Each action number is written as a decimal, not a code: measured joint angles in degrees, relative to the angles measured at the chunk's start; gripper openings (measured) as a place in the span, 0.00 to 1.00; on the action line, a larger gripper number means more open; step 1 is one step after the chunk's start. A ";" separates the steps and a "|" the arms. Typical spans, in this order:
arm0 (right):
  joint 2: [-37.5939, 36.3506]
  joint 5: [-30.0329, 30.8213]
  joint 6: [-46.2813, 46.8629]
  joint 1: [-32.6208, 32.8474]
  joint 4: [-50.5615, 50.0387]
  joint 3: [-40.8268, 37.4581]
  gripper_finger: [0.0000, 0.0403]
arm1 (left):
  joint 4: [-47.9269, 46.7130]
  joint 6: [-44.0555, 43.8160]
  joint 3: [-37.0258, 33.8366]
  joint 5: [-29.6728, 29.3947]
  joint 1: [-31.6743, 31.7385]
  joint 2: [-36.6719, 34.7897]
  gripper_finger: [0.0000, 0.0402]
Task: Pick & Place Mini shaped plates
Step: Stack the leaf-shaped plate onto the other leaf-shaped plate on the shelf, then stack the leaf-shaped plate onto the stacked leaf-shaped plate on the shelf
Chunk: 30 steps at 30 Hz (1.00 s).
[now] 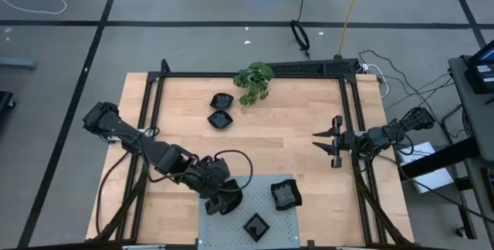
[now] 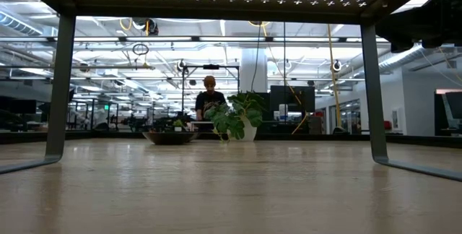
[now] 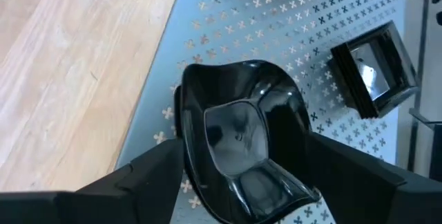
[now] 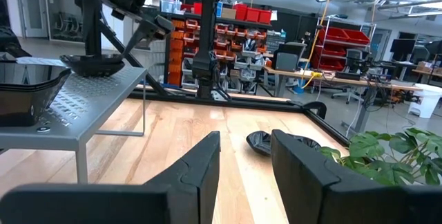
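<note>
My left gripper (image 1: 224, 201) is over the far left part of the grey perforated panel (image 1: 287, 233), opening around a rounded glossy black mini plate (image 3: 238, 137). Two more black plates sit flat on the panel: a squarish one (image 1: 284, 194) and a square one (image 1: 255, 224). Two others (image 1: 221, 99) (image 1: 220, 119) rest on the wooden table beside the green plant (image 1: 255, 80). My right gripper (image 1: 324, 142) hovers open over the table's right side, touching nothing. My left gripper has the rounded plate between its two opening fingers (image 3: 148, 175), one on each opposite side of the rim (image 3: 185, 131). The fingers come slanting down from the table's left. The plate is level over the panel; whether its underside touches the panel cannot be told.
The panel stands on legs (image 2: 61, 82) above the table's near edge. A black frame (image 1: 351, 126) runs along the table's left, far and right sides. Bare wood lies in the middle (image 1: 278, 142). A person (image 2: 209, 93) is far behind the table.
</note>
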 joint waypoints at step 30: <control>-0.01 -0.01 -0.01 0.01 0.00 -0.01 0.29 | -26.45 -6.56 -2.87 -17.55 15.85 -6.48 0.93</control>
